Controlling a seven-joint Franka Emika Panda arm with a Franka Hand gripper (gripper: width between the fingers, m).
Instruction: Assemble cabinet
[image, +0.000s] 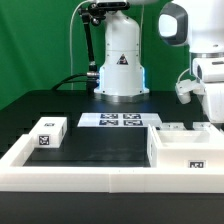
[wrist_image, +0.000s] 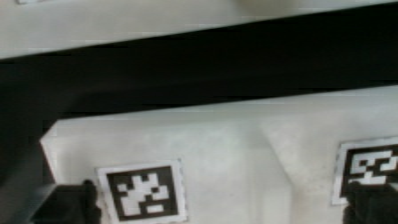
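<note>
Black table (image: 100, 152), open-topped white cabinet box (image: 190, 153) at exterior view's right, claw (image: 186, 90) wide open, whether it is moving unclear

The table (image: 100, 150) is black. The marker board (image: 120, 120) lies flat on it at the far side and carries several tags. A low white rail (image: 90, 178) runs along the near edge and turns back along the exterior view's left. Behind it all hangs a green backdrop (image: 40, 45). A thin dark line across the backdrop may be a cable (image: 68, 80), but the view is too coarse to be sure.
</note>
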